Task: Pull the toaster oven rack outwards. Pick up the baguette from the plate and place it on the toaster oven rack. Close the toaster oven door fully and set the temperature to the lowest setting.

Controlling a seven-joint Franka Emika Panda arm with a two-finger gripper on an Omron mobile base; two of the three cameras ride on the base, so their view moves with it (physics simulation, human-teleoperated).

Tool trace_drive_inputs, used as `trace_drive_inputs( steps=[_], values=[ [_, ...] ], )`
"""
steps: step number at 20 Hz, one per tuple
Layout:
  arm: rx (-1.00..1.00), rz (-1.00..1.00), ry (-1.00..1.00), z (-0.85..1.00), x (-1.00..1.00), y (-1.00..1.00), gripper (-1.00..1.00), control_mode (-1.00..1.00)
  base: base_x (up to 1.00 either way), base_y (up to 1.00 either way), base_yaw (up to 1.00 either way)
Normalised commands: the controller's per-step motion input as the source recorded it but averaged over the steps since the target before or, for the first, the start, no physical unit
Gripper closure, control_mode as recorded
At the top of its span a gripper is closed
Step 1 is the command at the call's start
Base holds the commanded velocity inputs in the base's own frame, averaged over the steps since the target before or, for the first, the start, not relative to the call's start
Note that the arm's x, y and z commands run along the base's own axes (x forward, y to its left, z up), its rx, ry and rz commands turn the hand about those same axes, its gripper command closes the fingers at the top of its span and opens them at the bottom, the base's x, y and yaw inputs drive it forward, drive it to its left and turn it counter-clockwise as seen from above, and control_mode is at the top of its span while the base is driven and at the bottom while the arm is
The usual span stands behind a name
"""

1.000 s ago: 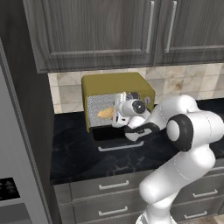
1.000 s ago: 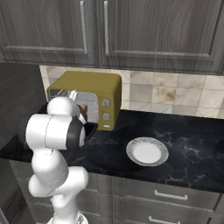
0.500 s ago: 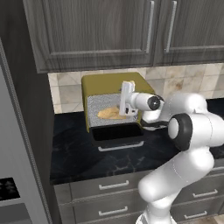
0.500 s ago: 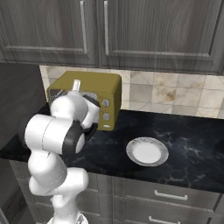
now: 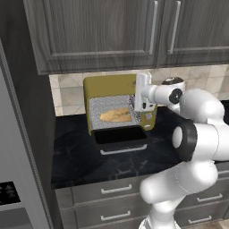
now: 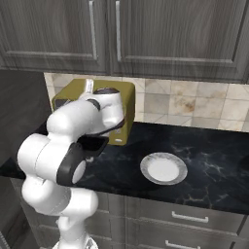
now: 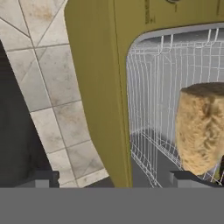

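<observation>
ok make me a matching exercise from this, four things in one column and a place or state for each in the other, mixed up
Things:
1. baguette
2. plate
3. toaster oven door
4. gripper

States:
a. folded down open
b. bare, on the counter
c. lying on the rack inside the oven
d. jaws apart, holding nothing

Pairs: 1-c, 2-b, 3-a, 4-d

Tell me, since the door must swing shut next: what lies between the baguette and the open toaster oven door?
In the left base view, just the toaster oven rack under the baguette, then the door lying flat; nothing else sits between.
</observation>
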Motion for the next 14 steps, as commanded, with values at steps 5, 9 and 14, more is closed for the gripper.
trace_drive_inputs(
  steps=[5, 9, 14],
  values=[
    [0.00, 0.03, 0.00, 0.49, -0.58, -0.68, -1.00, -1.00, 0.00, 0.00, 0.00],
    [0.00, 0.02, 0.00, 0.38, -0.70, -0.58, -1.00, -1.00, 0.00, 0.00, 0.00],
    [0.00, 0.00, 0.00, 0.41, -0.65, -0.50, -1.00, -1.00, 0.00, 0.00, 0.00]
  ],
)
